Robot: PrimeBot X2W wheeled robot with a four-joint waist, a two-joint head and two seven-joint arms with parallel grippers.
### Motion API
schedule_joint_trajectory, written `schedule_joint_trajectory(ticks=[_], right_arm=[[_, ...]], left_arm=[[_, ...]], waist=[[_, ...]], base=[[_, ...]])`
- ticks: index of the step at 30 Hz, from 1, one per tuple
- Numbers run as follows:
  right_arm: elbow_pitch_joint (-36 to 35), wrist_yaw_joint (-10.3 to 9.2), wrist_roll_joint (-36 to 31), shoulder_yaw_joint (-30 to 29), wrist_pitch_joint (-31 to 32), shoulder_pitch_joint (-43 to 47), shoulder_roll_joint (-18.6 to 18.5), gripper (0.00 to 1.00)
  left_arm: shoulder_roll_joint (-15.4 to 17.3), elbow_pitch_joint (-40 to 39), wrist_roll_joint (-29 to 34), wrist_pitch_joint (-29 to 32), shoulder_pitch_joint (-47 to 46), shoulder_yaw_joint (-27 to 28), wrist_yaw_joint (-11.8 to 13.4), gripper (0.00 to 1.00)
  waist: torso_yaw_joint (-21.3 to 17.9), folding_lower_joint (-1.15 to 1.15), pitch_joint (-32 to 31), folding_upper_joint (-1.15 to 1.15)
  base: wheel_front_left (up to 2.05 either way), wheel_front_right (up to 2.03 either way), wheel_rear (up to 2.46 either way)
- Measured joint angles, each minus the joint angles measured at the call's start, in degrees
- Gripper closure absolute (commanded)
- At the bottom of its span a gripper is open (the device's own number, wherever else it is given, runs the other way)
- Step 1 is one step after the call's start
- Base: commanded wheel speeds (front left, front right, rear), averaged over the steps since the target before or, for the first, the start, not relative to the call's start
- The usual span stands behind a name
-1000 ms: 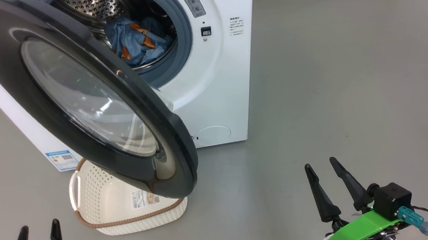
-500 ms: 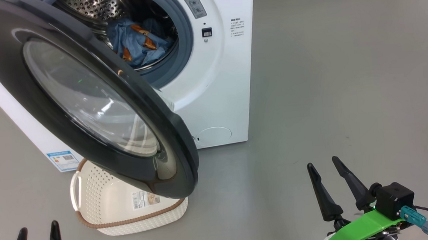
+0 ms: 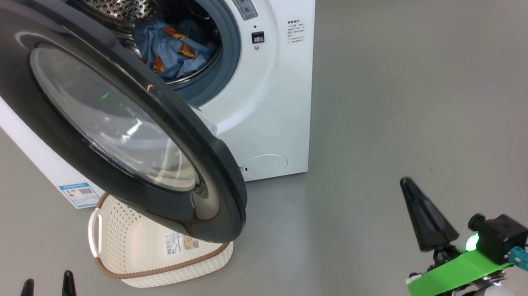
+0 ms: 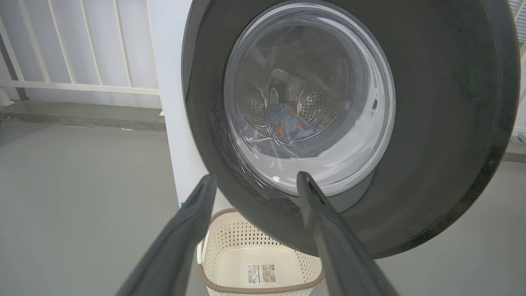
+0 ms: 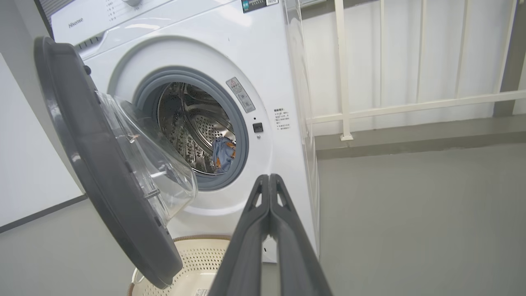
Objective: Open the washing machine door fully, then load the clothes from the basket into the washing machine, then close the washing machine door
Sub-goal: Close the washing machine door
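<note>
The washing machine (image 3: 271, 119) stands on the grey floor (image 3: 404, 87) with its front open. The washing machine door (image 3: 3, 78) is swung out on its left-hand hinge, its glossy black rim and clear glass bowl angled away from the opening. The steel drum (image 3: 114, 5) and the grey rubber seal (image 3: 231, 43) are exposed. The clothes (image 3: 168, 48), a light blue bundle with orange figures, lie inside the drum near its front lip. In the left wrist view they also show through the door's glass.

The basket (image 3: 112, 233) sits on the floor just in front of the machine's lower left, partly under the door's bottom edge. A paper label (image 3: 181, 243) shows on its bare floor. A blue label (image 3: 79, 193) is stuck low on the machine's front beside the basket, and a round white flap (image 3: 265, 165) sits low toward the right.

The left gripper (image 3: 48, 277) hangs over the floor near the basket, clear of the door. Its fingers are spread apart and hold nothing, and in its wrist view they point up at the door's lower rim. The right gripper (image 3: 408, 186) is over open floor well to the right of the door. Its fingers are pressed tightly together with nothing between them, and in its wrist view they point toward the machine's front. A green bracket (image 3: 458, 271) sits at its base. A white railing (image 5: 345, 70) runs behind the machine.
</note>
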Motion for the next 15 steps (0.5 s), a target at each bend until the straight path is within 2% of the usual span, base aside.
schedule_joint_trajectory(ticks=[9,15], right_arm=[[-12.57,0.0,-1.85,2.42,-0.41,-1.6,-0.03,1.0],[-19.97,0.0,-3.74,7.25,-0.43,-4.0,-0.36,1.0]], left_arm=[[-0.2,-0.67,-0.01,0.0,-0.01,-0.46,0.0,0.0],[-0.66,-1.21,0.0,0.0,-0.05,-1.42,0.0,0.0]], waist=[[0.85,0.0,0.54,0.0],[2.41,0.0,1.13,0.0]], base=[[0.0,0.0,0.0],[0.0,0.0,0.0]])
